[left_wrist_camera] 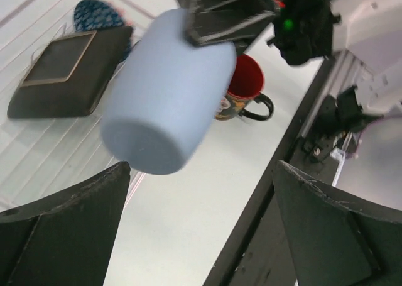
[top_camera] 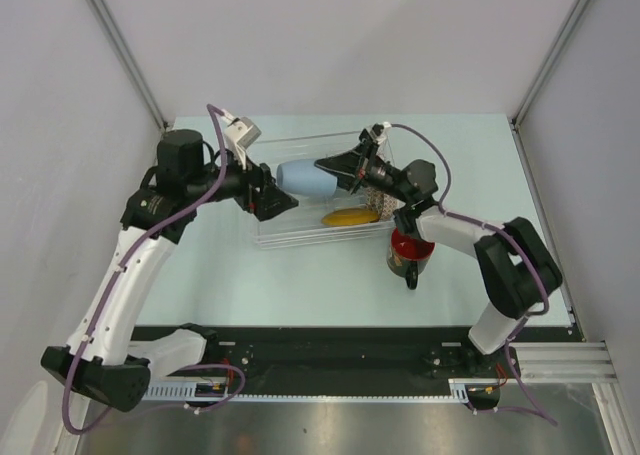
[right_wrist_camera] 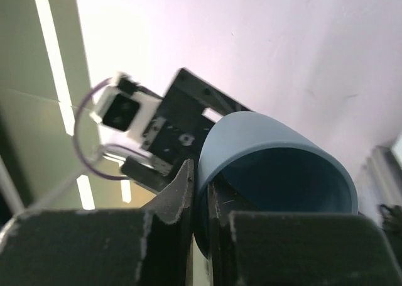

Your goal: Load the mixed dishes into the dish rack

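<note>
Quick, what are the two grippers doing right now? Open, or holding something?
Left gripper: open, holding nothing.
Right gripper: closed on the rim of the light blue cup.

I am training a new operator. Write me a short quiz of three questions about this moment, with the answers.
1. True or false: the red-rimmed brown mug stands inside the clear plastic dish rack.
2. Which hand grips the pale blue cylindrical cup? A: left hand. B: right hand. C: both.
3. Fill in: the left hand's jaws are ____.
Key: 1 false; 2 B; 3 open.
</note>
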### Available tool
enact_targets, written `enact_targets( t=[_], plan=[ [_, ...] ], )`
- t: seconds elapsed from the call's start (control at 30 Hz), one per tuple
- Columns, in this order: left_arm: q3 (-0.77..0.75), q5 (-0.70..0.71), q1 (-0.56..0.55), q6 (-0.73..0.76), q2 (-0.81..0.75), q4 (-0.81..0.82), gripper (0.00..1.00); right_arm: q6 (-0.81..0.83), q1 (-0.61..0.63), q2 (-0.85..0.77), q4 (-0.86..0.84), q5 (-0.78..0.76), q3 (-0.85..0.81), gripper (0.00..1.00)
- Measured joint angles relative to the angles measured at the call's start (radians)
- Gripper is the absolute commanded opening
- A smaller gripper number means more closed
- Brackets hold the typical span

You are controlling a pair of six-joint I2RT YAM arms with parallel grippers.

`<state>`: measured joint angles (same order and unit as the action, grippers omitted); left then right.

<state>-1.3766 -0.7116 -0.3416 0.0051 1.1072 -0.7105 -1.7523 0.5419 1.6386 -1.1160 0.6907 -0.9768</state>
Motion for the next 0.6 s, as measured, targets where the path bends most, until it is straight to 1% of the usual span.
enact_targets(
  t=[0.07,0.13,0.23,0.37,0.6],
  plan=[
    [0.056,0.001,0.043,-0.072,0.000,0.062,1.00,-0.085,0.015,0.054,-0.065,-0.039,0.000,0.00],
    [0.100,0.002,0.083,-0.152,0.006,0.124,1.00,-0.140,0.029,0.094,-0.085,-0.063,0.000,0.00],
    [0.111,0.001,0.104,-0.235,0.019,0.194,1.00,-0.189,0.043,0.114,-0.099,-0.090,0.000,0.00],
    [0.111,-0.017,0.128,-0.301,0.020,0.278,1.00,-0.216,0.046,0.114,-0.140,-0.101,0.000,0.00],
    [0.145,-0.103,0.143,-0.400,0.020,0.404,1.00,-0.237,0.046,0.114,-0.158,-0.129,0.000,0.00]
  ],
)
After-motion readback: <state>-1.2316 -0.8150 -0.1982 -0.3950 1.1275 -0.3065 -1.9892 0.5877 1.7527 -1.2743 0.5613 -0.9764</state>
